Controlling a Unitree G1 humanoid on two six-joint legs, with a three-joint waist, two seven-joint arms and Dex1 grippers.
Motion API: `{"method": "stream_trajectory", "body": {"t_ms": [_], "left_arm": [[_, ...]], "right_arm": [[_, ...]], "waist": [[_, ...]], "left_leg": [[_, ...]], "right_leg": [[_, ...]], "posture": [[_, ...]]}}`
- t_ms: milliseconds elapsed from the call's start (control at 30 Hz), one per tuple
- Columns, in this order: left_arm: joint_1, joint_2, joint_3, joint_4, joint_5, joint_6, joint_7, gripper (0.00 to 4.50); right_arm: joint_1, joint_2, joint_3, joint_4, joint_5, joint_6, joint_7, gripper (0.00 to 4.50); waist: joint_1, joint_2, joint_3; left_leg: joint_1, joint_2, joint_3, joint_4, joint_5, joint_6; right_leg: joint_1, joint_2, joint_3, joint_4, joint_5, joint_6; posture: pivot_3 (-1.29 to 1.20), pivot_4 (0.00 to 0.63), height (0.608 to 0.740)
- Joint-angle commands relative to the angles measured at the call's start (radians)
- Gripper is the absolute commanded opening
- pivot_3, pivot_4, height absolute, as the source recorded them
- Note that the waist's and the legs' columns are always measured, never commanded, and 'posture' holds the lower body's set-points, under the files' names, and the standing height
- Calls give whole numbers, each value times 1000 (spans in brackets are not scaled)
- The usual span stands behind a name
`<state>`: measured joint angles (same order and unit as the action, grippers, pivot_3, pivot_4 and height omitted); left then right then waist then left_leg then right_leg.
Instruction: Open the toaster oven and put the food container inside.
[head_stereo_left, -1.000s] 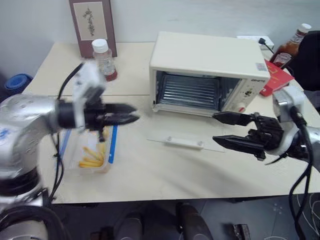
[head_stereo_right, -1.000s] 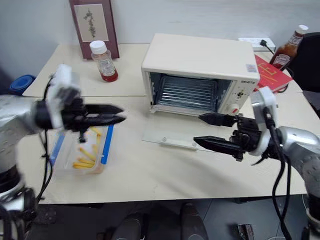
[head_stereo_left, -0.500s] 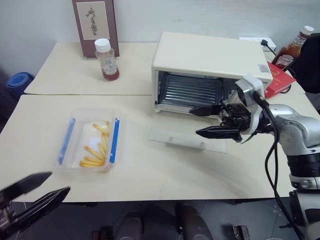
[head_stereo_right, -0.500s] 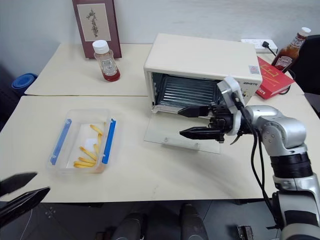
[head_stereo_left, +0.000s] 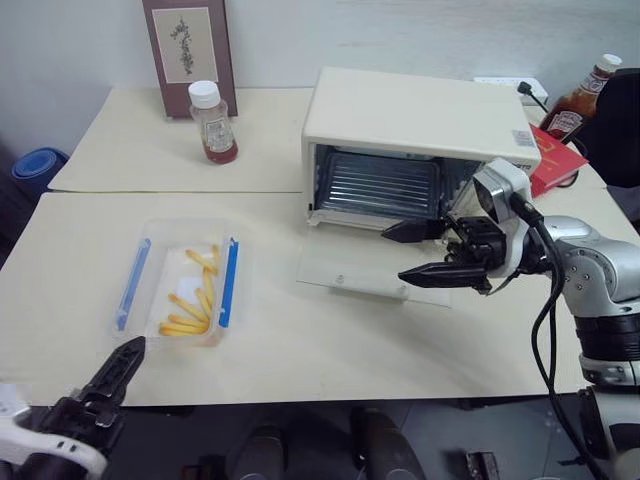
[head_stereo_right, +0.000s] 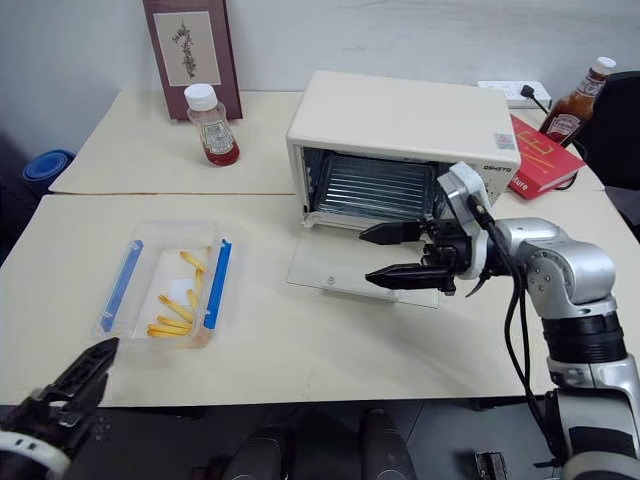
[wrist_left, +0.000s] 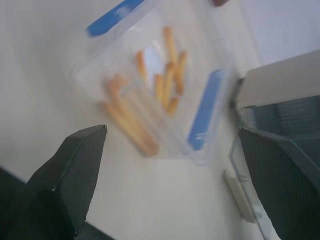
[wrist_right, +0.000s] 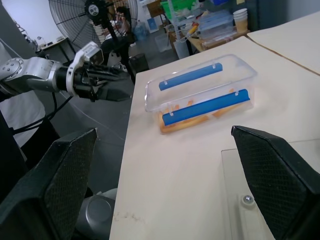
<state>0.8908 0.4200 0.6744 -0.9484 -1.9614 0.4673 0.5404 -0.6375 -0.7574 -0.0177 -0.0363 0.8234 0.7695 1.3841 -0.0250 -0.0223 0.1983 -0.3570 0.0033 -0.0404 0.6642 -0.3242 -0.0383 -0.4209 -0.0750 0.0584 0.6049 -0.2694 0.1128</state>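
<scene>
The left gripper (head_stereo_right: 85, 372) sits low off the table's (head_stereo_left: 300, 350) near edge, its black fingers spread wide with nothing between them; ahead of it and a little to its right the food container (head_stereo_left: 180, 283) lies flat on the table, a clear tub with two blue side clips (head_stereo_left: 229, 281) and yellow fry-like sticks (head_stereo_left: 192, 305) inside, well apart from the fingertips; beyond the container, near the wall, a white-capped bottle (head_stereo_left: 211, 121) stands upright in front of a framed picture (head_stereo_left: 186, 45); further right the toaster oven (head_stereo_left: 420, 140) stands with its glass door (head_stereo_left: 370, 277) folded down flat onto the table, the wire rack (head_stereo_left: 378, 183) showing inside; the right gripper (head_stereo_left: 418, 251) hangs above that lowered door, pointing toward the container side, fingers wide apart and empty, the oven's mouth just behind it; past the oven a red book (head_stereo_left: 556, 158) and a sauce bottle (head_stereo_left: 582, 92) sit at the far right corner.
</scene>
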Motion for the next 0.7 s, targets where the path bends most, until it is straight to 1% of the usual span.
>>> {"method": "stream_trajectory", "body": {"t_ms": [33, 100, 200, 300, 500, 633, 700], "left_arm": [[-77, 55, -118, -52, -11, -158, 155, 4475], [-133, 95, -165, -46, -11, -207, 238, 4475], [-230, 140, -226, -45, -11, -266, 308, 4475], [-264, 156, -287, -33, -11, -300, 403, 4475], [-429, 120, -327, 62, -11, -375, 643, 4475], [-577, 113, -342, 159, -11, -326, 702, 4475], [-642, 105, -345, 190, -11, -300, 741, 4089]], "right_arm": [[18, -20, -72, -69, 47, 24, -23, 4500], [33, -22, -91, -93, 62, 39, -40, 4500], [59, -24, -117, -125, 78, 53, -65, 4500], [83, -31, -138, -147, 89, 57, -78, 4500], [113, -55, -197, -189, 129, 69, -101, 4500], [155, -70, -231, -215, 141, 58, -110, 4500], [175, -75, -248, -227, 149, 54, -115, 4500]], "waist": [[0, 0, 0], [1, 0, 0], [3, 0, 0], [2, 0, 0], [11, 1, 0], [25, 1, 0], [30, 1, 0]], "left_leg": [[0, 0, 0, 0, 0, 0], [1, -1, 0, 0, 0, 0], [3, -1, 0, 0, 0, 0], [4, -1, -1, 0, 0, 1], [5, -1, 0, 0, 0, 2], [5, -1, -1, 0, 0, 2], [5, -1, -1, 0, 0, 2]], "right_leg": [[0, 0, 0, 0, 0, 0], [1, 0, 0, 0, 0, 0], [4, 0, -1, 0, 0, 0], [7, 1, -1, -2, 0, 0], [8, 1, 0, -3, 1, 1], [9, 1, -1, -4, 1, 2], [9, 1, -1, -4, 1, 2]], "posture": [[0, 150, 740], [0, 150, 740], [0, 150, 740], [0, 150, 740], [0, 150, 740], [0, 150, 740], [0, 150, 740]]}}
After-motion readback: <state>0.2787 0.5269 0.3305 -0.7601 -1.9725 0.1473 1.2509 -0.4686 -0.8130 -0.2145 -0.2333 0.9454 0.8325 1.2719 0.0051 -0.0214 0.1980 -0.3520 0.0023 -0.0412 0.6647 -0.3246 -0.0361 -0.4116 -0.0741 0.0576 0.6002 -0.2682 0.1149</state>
